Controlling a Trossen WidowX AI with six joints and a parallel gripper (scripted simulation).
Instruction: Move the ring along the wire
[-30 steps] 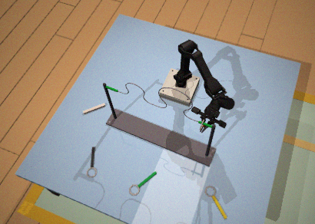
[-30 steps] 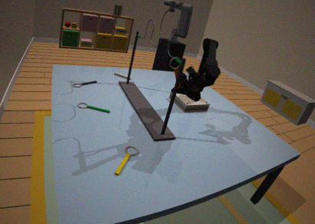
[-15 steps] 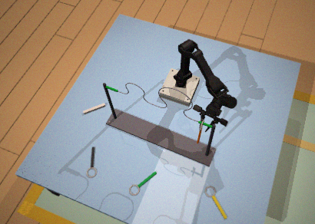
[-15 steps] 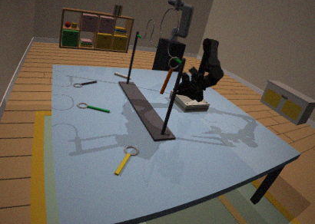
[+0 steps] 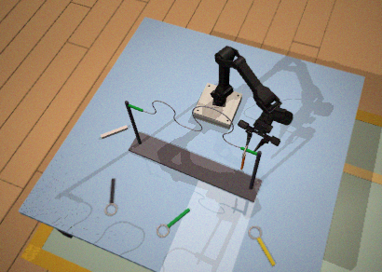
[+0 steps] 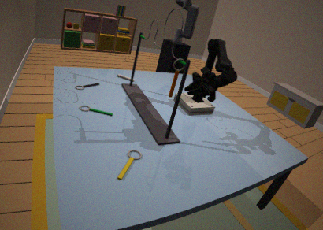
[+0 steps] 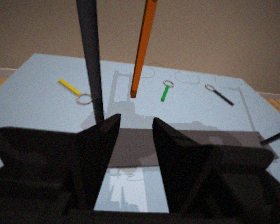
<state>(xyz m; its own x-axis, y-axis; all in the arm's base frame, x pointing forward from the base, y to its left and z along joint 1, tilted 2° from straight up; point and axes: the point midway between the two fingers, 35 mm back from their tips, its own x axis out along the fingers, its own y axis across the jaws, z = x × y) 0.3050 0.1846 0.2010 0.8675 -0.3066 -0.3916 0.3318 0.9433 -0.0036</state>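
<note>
The orange handle (image 5: 242,162) (image 6: 173,83) (image 7: 143,50) hangs down from its ring (image 6: 180,64), which is around the green part (image 5: 250,151) (image 6: 183,62) of the wire beside the near post (image 5: 255,171) (image 6: 178,102) (image 7: 90,55). My gripper (image 5: 252,145) (image 6: 190,93) (image 7: 137,119) is open and empty, a little back from the handle on the robot base's side. In the wrist view the handle's lower end shows beyond and above the gap between the fingertips. The other green part (image 5: 135,107) (image 6: 142,37) is at the far post (image 5: 133,125) (image 6: 135,60).
The curvy thin grey wire runs between the posts above the dark base board (image 5: 191,166) (image 6: 146,109) (image 7: 210,137). On the table lie a yellow-handled ring (image 5: 266,251) (image 6: 126,168), a green-handled ring (image 5: 179,218) (image 6: 101,112), a black-handled ring (image 5: 113,191) and a pale stick (image 5: 114,131).
</note>
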